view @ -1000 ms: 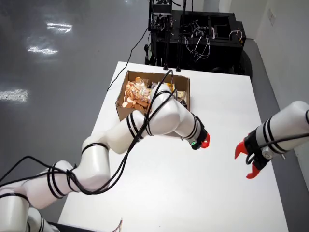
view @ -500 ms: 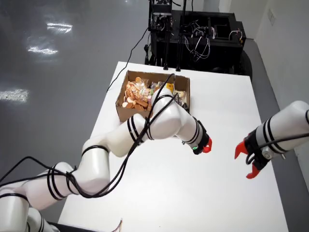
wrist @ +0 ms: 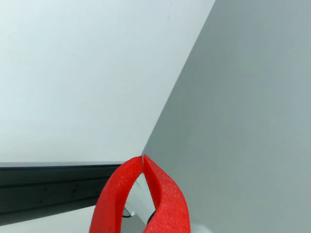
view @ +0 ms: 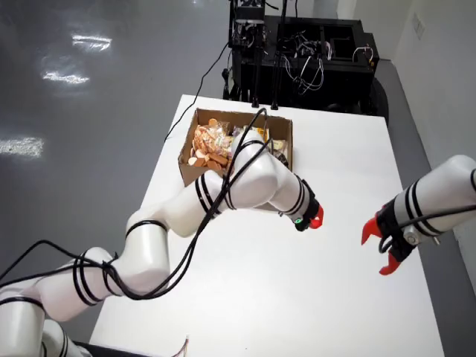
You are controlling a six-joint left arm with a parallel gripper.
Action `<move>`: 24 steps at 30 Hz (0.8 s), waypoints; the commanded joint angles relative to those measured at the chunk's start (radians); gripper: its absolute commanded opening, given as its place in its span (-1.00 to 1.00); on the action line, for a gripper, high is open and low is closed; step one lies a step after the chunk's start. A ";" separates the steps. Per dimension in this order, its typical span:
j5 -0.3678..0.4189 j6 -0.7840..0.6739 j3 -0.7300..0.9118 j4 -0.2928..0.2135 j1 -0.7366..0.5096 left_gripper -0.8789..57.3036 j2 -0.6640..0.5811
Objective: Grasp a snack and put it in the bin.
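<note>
Snacks (view: 210,146), orange-tan discs, fill cardboard bin (view: 190,161).

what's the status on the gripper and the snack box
Gripper shut, empty, over bare table beside the box. Cardboard box holds snacks. No loose snack in view. Second arm idle on the right.

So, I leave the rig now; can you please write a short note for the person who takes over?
Working gripper: red fingers shut, tips touching in the wrist view, nothing held. It hangs over the white table, right of the brown cardboard box.
Second arm's red gripper: open, empty, near the table's right edge.
Snacks: all visible ones lie in the box.
Done: cannot tell. Left: find a snack outside the box, if any.
</note>
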 commanded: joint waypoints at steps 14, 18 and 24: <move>0.000 -0.001 -0.001 0.000 0.009 -0.98 0.000; 0.000 -0.001 -0.001 0.000 0.005 -0.98 0.000; 0.000 -0.001 -0.001 0.000 -0.003 -0.98 0.000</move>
